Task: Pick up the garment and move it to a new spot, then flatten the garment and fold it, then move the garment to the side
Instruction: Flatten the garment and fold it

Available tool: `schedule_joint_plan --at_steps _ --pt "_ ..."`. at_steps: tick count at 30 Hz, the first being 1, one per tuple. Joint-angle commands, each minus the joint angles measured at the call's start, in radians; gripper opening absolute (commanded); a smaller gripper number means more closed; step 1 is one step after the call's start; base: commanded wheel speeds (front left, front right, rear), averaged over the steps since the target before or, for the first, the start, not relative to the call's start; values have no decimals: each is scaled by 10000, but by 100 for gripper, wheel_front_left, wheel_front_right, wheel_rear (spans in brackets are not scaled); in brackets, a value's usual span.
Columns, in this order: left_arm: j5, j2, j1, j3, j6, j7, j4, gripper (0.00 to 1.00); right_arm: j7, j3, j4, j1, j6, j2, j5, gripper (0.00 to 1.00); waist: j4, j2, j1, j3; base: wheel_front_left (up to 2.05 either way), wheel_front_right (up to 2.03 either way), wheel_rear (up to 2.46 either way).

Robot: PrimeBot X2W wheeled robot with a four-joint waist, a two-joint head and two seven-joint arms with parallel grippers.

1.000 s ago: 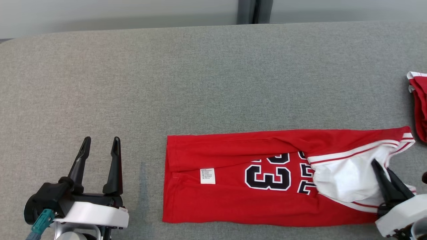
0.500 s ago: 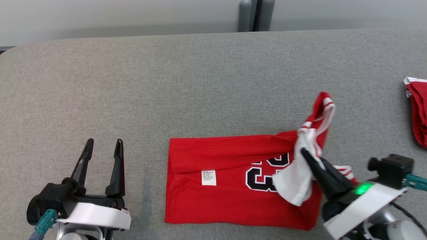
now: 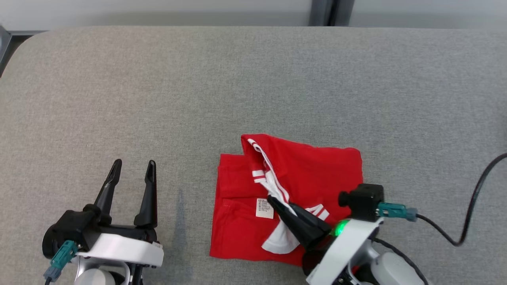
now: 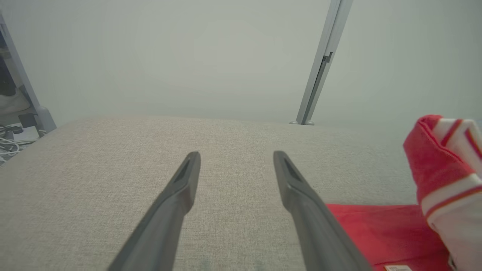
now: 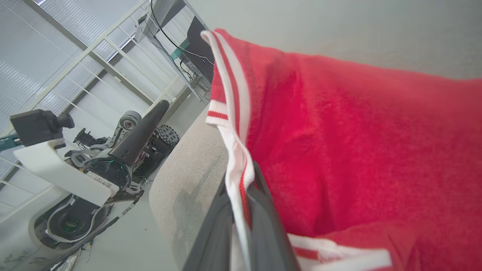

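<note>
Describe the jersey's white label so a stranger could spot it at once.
On the grey table lies a folded red jersey. The label sits on its lower left part, beside the right pincer. Unlike the striped white trim, it is a small rectangle with printed text.

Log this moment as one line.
step: fold | right tool: shut on jersey striped edge, held over its body | left tool: open, empty, left of jersey | surface: grey table
</note>
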Motion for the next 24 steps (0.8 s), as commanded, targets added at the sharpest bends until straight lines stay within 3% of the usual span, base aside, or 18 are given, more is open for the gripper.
schedule_joint_plan --at_steps 1,9,10,11,12,24 --pt "3 -36 -285 4 -66 -71 64 100 -280 270 436 -354 4 83 201 0 146 -1 0 162 0 0 0" --pt "66 -173 -525 30 -248 -122 318 100 -1367 1339 1864 -1349 4 284 1001 0 340 -1 0 477 0 0 0" --pt "81 -175 -555 48 -270 -122 341 100 -1462 1471 1952 -1450 4 280 1111 16 346 -1 0 499 0 0 0" --pt "95 -189 -584 57 -286 -125 367 100 -1553 1602 2055 -1548 4 267 1216 45 348 -1 0 516 0 0 0" --pt "102 -203 -603 69 -290 -128 389 100 -1665 1740 2138 -1651 4 241 1309 100 344 -1 0 528 0 0 0" --pt "214 -237 -556 230 -397 -148 532 100 -3025 2264 1381 -2348 4 -266 1682 100 87 -1 0 439 0 0 0"
